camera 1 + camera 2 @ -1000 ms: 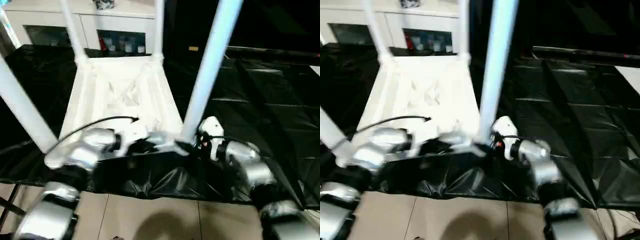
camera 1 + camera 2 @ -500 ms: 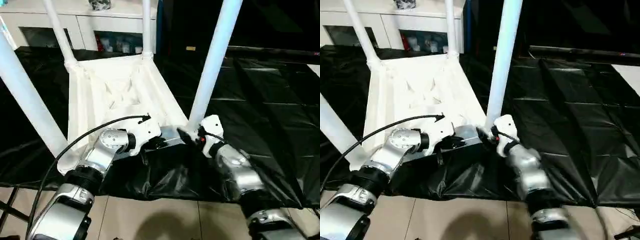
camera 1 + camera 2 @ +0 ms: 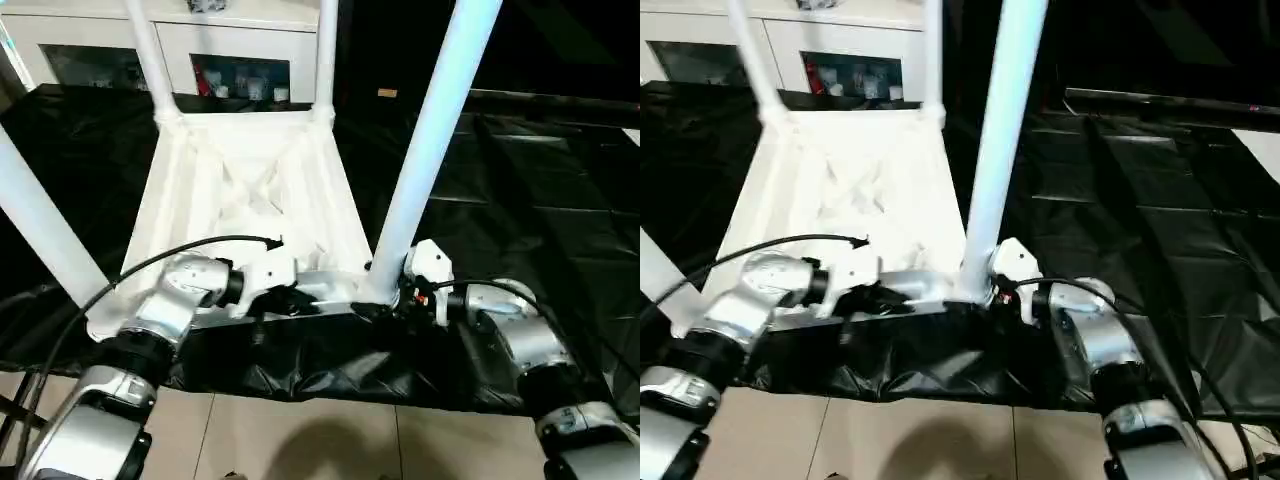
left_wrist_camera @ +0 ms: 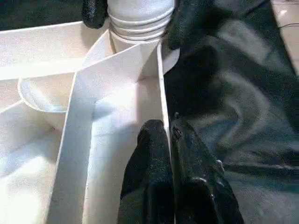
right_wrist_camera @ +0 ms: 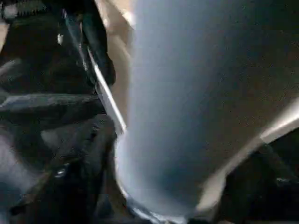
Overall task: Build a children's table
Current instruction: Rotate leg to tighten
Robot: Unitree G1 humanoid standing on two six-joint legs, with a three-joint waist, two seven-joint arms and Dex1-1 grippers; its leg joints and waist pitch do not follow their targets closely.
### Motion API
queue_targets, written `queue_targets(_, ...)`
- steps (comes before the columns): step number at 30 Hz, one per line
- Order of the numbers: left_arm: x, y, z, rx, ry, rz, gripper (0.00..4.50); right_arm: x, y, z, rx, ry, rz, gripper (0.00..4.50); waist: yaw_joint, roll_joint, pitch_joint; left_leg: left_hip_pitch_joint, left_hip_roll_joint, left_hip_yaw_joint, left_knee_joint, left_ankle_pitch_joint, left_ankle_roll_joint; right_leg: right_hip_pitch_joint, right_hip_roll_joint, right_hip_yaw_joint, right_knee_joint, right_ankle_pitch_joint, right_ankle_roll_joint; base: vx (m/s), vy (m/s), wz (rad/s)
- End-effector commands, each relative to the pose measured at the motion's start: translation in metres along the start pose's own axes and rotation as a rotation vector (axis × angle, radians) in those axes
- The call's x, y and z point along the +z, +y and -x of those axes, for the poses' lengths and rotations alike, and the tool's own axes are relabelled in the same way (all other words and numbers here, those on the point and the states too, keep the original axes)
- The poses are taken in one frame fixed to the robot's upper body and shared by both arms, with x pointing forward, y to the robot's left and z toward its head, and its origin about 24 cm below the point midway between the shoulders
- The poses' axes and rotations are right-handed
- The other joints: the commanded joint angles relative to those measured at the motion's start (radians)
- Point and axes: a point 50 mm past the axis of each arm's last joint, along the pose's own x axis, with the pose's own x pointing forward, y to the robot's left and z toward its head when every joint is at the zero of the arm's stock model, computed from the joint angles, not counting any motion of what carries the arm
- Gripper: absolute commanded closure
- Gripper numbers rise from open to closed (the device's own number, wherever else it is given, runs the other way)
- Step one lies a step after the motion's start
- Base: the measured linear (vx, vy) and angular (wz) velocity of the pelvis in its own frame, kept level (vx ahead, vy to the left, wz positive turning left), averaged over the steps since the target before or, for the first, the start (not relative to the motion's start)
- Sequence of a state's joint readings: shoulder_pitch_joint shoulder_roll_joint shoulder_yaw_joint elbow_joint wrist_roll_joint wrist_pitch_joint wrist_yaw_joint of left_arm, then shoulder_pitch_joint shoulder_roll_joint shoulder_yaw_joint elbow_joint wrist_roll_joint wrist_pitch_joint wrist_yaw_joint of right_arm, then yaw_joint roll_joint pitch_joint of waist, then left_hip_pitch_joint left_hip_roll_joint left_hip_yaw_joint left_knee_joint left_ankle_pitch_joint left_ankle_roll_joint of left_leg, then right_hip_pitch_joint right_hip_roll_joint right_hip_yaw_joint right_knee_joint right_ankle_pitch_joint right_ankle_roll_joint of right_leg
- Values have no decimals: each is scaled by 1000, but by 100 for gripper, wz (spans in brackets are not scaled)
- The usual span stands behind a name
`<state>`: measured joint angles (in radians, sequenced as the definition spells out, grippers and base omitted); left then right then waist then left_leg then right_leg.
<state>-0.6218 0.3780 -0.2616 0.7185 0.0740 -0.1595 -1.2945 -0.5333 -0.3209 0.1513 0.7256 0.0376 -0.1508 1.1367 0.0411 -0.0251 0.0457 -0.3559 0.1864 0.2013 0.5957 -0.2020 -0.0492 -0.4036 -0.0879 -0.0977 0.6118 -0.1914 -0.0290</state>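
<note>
Since half a second ago, right gripper (image 3: pixel 385 303) has turned slightly around the near-right white tapered tube leg's (image 3: pixel 428 140) base, apparently clasping it. Left gripper (image 4: pixel 168 135) pinches the upturned white ribbed plastic table's (image 3: pixel 250 190) near rim on the black-draped table (image 3: pixel 540 200).

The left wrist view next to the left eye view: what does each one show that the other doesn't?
The left wrist view shows, close up, the left gripper pinching the thin side wall of the tabletop, and the ridged foot of the near right leg seated in its corner socket. The left eye view takes in four upright legs, both silver arms, the black-draped table and the white cabinet behind. Both show the upside-down white tabletop, that leg, and the right gripper around its base.
</note>
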Motion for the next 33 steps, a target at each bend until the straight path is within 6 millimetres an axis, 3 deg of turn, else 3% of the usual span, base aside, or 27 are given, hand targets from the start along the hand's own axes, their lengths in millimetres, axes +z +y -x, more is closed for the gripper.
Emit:
queue_targets(1,3,-5,-4,-85,-12,-22,450,4,-4,1,24,14,16,121,3,-4,-58,3,60,-20,-65,-156,85,54,-73,64,-66,-152,-251,0,0,0)
queue_targets(8,0,-6,2,-145,-4,-11,450,7,-3,-1,114,14,-3,173,4,-3,-62,2,61,-20,-63,-123,94,56,-73,64,-56,-88,-268,0,0,0)
queue_targets(15,-1,-7,-9,-81,-31,36,450,-2,3,-8,33,-9,-59,180,10,-7,-58,5,63,-20,-67,-140,76,54,-76,65,-63,-137,-253,0,0,0)
queue_targets(17,-1,-2,-20,28,-9,61,450,-8,1,-16,-142,-5,-89,181,5,-10,-52,7,61,-22,-69,-175,58,51,-77,66,-73,-211,-233,0,0,0)
queue_targets(19,1,0,-26,77,-10,66,450,-8,2,-20,-197,-29,-110,181,-7,-13,-48,10,57,-27,-74,-230,24,50,-80,66,-90,-356,-188,0,0,0)
queue_targets(21,5,2,-34,124,-20,76,450,-8,4,-28,-273,-43,-149,181,-8,-11,-49,14,56,-29,-74,-241,19,46,-81,66,-97,-394,-171,0,0,0)
queue_targets(23,18,2,-56,191,-46,79,450,-2,11,-53,-395,-95,-230,181,-18,-8,-46,12,58,-31,-80,-243,10,41,-76,68,-97,-398,-157,0,0,0)
queue_targets(24,23,1,-64,206,-57,73,450,2,13,-63,-455,-113,-262,181,-21,-12,-48,8,54,-35,-80,-249,1,46,-79,64,-100,-442,-139,0,0,0)
queue_targets(25,29,0,-71,215,-63,59,450,9,15,-73,-505,-138,-287,181,-23,-8,-47,9,54,-36,-81,-249,-3,44,-79,64,-102,-458,-132,0,0,0)
queue_targets(28,35,-2,-78,214,-68,37,450,16,16,-83,-550,-163,-295,181,-25,-8,-49,14,51,-34,-77,-260,12,36,-80,66,-112,-473,-118,0,0,0)
queue_targets(29,38,-3,-81,207,-68,25,450,21,18,-87,-543,-184,-296,147,-26,-6,-50,11,51,-34,-78,-259,20,37,-79,67,-109,-451,-123,0,0,0)
queue_targets(30,39,-5,-83,190,-70,14,450,24,18,-87,-536,-203,-286,126,-29,-10,-49,8,52,-34,-79,-264,25,37,-76,65,-108,-439,-125,0,0,0)
queue_targets(33,38,-7,-81,177,-68,7,450,26,15,-80,-514,-242,-283,109,-31,-11,-51,7,53,-33,-78,-255,37,39,-78,67,-103,-396,-140,0,0,0)
